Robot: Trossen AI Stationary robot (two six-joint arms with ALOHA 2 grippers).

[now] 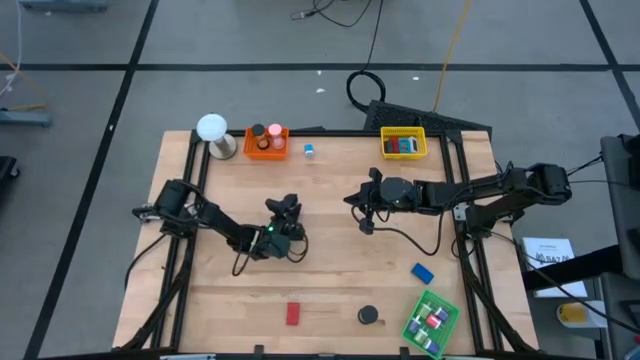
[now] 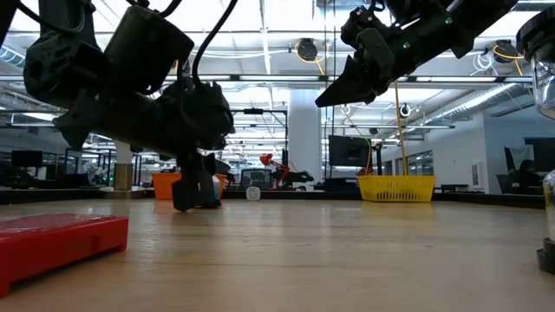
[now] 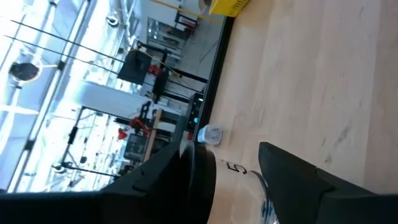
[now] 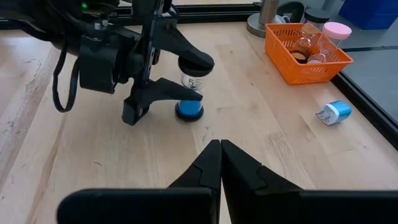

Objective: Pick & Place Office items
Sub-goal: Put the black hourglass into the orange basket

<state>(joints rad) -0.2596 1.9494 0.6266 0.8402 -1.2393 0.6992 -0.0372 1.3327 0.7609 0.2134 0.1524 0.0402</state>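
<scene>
The left gripper (image 4: 180,93) is part open around a blue-capped vial (image 4: 189,99) mid-bench while the right gripper (image 4: 221,163) is hanging closed, with several items unsorted.

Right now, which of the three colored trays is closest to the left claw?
The orange tray at the table's far edge, beside the white ball; it lies nearest the left claw. The yellow tray and green tray sit across on the right side.
</scene>
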